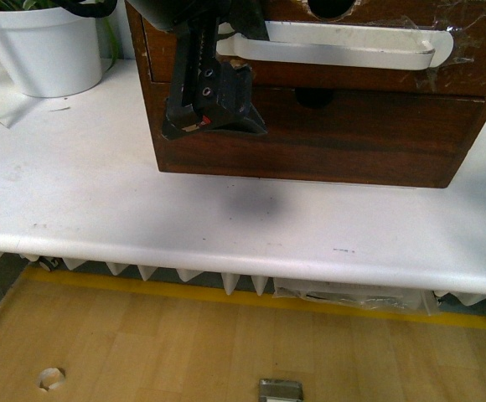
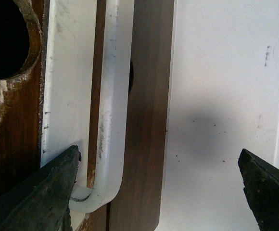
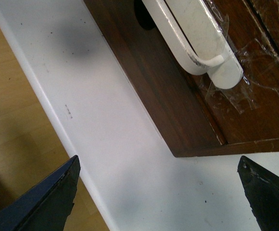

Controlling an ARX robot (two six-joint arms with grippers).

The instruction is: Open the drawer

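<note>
The drawer [image 1: 377, 79] is the upper dark-brown one of a wooden unit on the white table, with a long white bar handle [image 1: 335, 46] taped on and a semicircular notch [image 1: 331, 7] in its top edge. My left gripper [image 1: 214, 117] is open in front of the handle's left end. In the left wrist view the handle's curved end [image 2: 108, 144] lies between the jaws [image 2: 158, 192], close beside one finger [image 2: 48, 192]. My right gripper [image 3: 156, 197] is open and empty over the table, off the unit's right corner. The handle's right end [image 3: 197, 43] and its tape [image 3: 245, 91] lie beyond it.
The plain handle-less lower drawer front [image 1: 352, 134] sits under the drawer. A white plant pot [image 1: 46, 46] stands at the back left. The table's front edge [image 1: 226, 243] runs across, with wooden floor and a yellow line [image 1: 226, 293] below.
</note>
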